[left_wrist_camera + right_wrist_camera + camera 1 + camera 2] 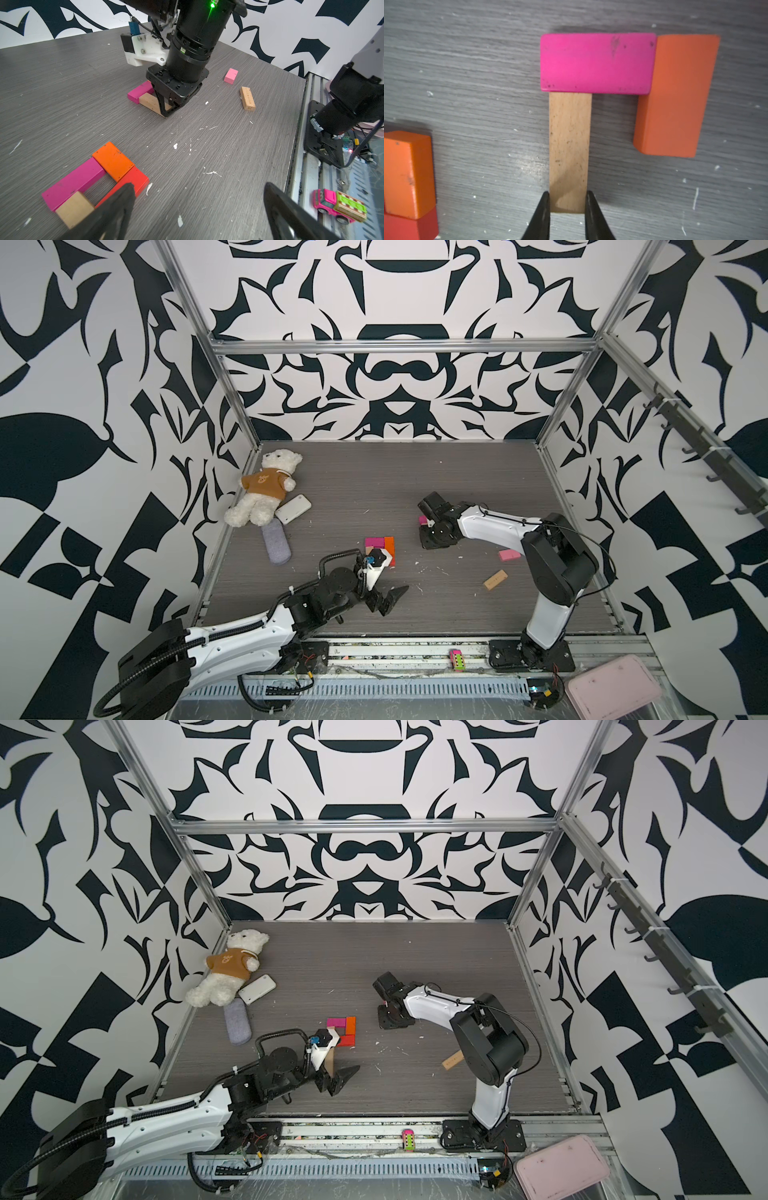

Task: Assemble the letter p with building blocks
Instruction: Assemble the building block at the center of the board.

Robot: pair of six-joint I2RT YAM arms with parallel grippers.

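Building blocks (113,161) lay near the magenta block (598,62); the tan block (569,145), clamped in the right jaws, butted its long side, left jaws gaping empty nearby. A crooked release might twist it and knock the magenta block askew

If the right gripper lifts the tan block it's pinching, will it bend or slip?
Probably stiff: the tan block looks like solid wood. Flat faces: unlikely to roll. The right gripper pinches one end only, so it might pivot.
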